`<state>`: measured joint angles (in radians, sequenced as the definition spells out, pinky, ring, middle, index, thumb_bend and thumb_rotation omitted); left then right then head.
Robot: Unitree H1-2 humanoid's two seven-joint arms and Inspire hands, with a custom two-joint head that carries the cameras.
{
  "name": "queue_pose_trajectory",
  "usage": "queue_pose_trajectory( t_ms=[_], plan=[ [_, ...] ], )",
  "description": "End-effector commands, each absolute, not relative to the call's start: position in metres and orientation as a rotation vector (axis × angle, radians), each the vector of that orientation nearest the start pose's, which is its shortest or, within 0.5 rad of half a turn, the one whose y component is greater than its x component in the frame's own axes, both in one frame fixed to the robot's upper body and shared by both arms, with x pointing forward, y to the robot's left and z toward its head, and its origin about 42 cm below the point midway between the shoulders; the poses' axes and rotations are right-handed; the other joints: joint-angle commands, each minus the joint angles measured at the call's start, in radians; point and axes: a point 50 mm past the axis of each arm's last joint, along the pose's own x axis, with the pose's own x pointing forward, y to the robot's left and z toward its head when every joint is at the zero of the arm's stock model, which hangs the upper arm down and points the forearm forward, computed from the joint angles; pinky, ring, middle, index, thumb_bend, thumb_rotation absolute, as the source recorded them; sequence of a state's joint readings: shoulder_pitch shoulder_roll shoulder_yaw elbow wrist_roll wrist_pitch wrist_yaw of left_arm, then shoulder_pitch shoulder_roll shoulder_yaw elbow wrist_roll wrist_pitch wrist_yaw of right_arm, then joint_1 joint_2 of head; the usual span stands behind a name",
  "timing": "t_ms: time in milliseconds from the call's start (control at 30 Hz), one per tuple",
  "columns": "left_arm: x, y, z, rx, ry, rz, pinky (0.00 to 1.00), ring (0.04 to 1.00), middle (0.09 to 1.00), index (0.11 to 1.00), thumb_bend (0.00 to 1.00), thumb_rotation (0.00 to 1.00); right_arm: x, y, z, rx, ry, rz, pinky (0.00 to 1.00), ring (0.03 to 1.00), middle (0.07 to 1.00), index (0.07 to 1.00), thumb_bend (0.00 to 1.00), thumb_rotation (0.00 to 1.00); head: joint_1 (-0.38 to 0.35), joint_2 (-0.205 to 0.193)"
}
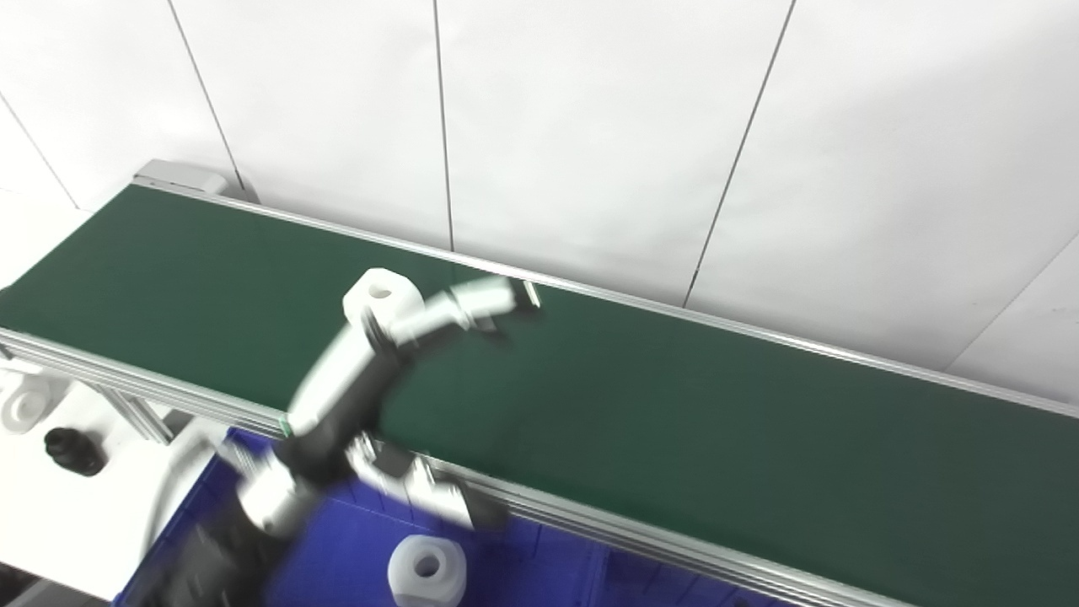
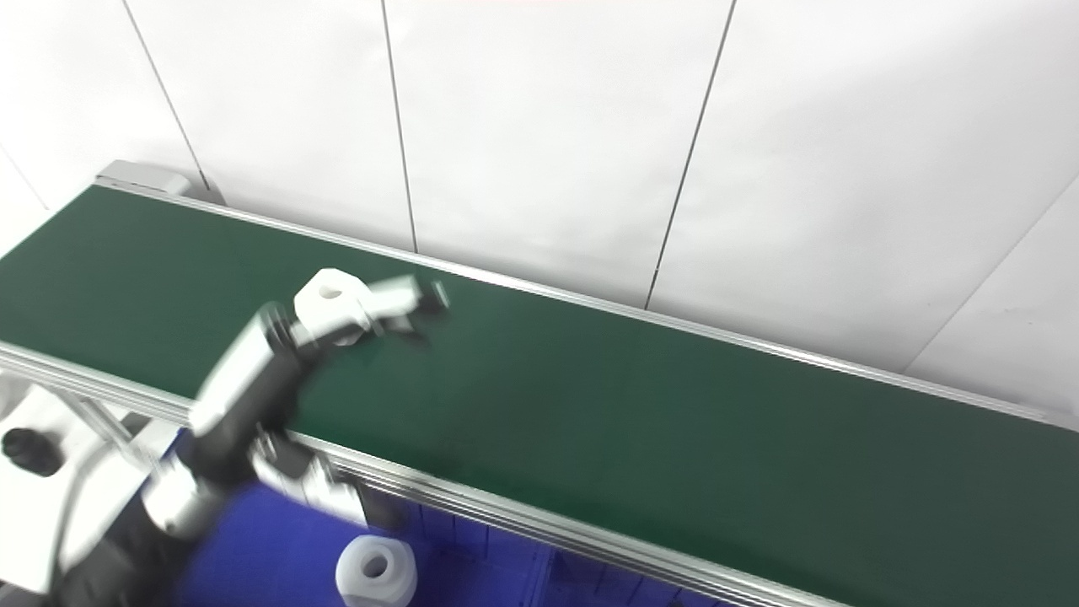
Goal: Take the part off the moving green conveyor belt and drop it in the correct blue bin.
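Fingers (image 1: 485,305) on the left hand (image 1: 371,371) are stretched out long over the green conveyor belt (image 1: 674,405), curling forward past a white part (image 1: 381,297) that sits right against the back of them, near the knuckle side. There's a round hole in the top face of that part. Everything here is smeared with motion blur, so honestly I can't tell if the fingers are actually clamped on it or just touching it alongside. The fingertips look dark and end just short of the belt's far rail.

Down from the fingers, toward the wrist, the thumb side of the hand hangs over the near aluminium rail (image 1: 590,523) of the belt, also blurred.

Below the hand, on the near side of that rail, is a blue bin (image 1: 337,548). A second white part (image 1: 426,569), a chunky ring with a hole through it, lies in it, well to the right of the wrist.

Off to the left of the arm, well away from the fingers, a small black part (image 1: 74,449) sits on a white surface, with another whitish round piece (image 1: 24,405) just beyond it at the frame edge.

Behind the fingers, past the belt, it's plain white wall panels (image 1: 590,126) with thin dark seams.

Right hand isn't showing up in either view.
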<state>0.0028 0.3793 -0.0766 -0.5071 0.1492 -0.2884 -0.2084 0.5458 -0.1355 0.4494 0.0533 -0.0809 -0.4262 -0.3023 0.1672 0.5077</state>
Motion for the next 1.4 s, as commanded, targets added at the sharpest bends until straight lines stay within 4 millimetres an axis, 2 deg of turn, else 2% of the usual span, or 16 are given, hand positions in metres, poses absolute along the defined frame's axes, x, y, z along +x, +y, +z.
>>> queue_pose_trajectory(
  t_ms=[0, 67, 167, 267, 467, 700, 1033, 1233, 1367],
  plan=[
    [0.256, 0.255, 0.276, 0.678, -0.782, -0.399, 0.74, 0.887, 0.935, 0.861, 1.0, 0.19, 0.055, -0.164, 0.022, -0.009, 0.114, 0.061, 1.0, 1.0, 1.0, 1.0, 0.85, 0.93, -0.001, 0.002],
    [0.271, 0.257, 0.284, 0.766, -0.781, -0.396, 0.76, 0.899, 0.948, 0.876, 1.0, 0.19, 0.055, -0.164, 0.022, -0.01, 0.114, 0.059, 1.0, 1.0, 1.0, 1.0, 0.85, 0.93, -0.004, 0.003],
    [0.296, 0.265, 0.285, 0.888, -0.772, -0.381, 0.78, 0.906, 0.968, 0.896, 1.0, 0.18, 0.055, -0.164, 0.022, -0.009, 0.116, 0.057, 1.0, 0.999, 1.0, 1.0, 0.85, 0.93, -0.004, 0.003],
    [0.32, 0.275, 0.28, 0.944, -0.746, -0.382, 0.79, 0.905, 0.967, 0.907, 1.0, 0.17, 0.054, -0.165, 0.022, -0.005, 0.12, 0.058, 1.0, 1.0, 1.0, 1.0, 0.84, 0.92, -0.004, 0.002],
    [0.376, 0.296, 0.268, 1.217, -0.626, -0.396, 0.73, 0.885, 0.947, 0.936, 1.0, 0.17, 0.055, -0.165, 0.022, 0.0, 0.121, 0.066, 1.0, 1.0, 1.0, 1.0, 0.85, 0.92, -0.001, 0.003],
    [0.419, 0.303, 0.247, 1.48, -0.531, -0.429, 0.79, 0.876, 0.906, 0.914, 1.0, 0.18, 0.055, -0.165, 0.022, 0.0, 0.119, 0.069, 1.0, 0.999, 1.0, 1.0, 0.85, 0.92, -0.006, 0.008],
    [0.454, 0.297, 0.199, 1.77, -0.348, -0.5, 0.84, 0.881, 0.89, 0.905, 1.0, 0.22, 0.055, -0.163, 0.024, 0.007, 0.114, 0.073, 1.0, 0.985, 1.0, 1.0, 0.85, 0.92, -0.012, 0.019],
    [0.462, 0.285, 0.168, 1.866, -0.255, -0.584, 0.86, 0.891, 0.904, 0.912, 1.0, 0.23, 0.053, -0.16, 0.028, 0.019, 0.108, 0.073, 1.0, 0.982, 1.0, 1.0, 0.85, 0.91, -0.024, 0.028],
    [0.465, 0.28, 0.154, 1.899, -0.207, -0.639, 0.86, 0.892, 0.909, 0.905, 1.0, 0.25, 0.053, -0.159, 0.029, 0.031, 0.11, 0.069, 1.0, 0.983, 1.0, 1.0, 0.86, 0.9, -0.03, 0.028]
  ],
)
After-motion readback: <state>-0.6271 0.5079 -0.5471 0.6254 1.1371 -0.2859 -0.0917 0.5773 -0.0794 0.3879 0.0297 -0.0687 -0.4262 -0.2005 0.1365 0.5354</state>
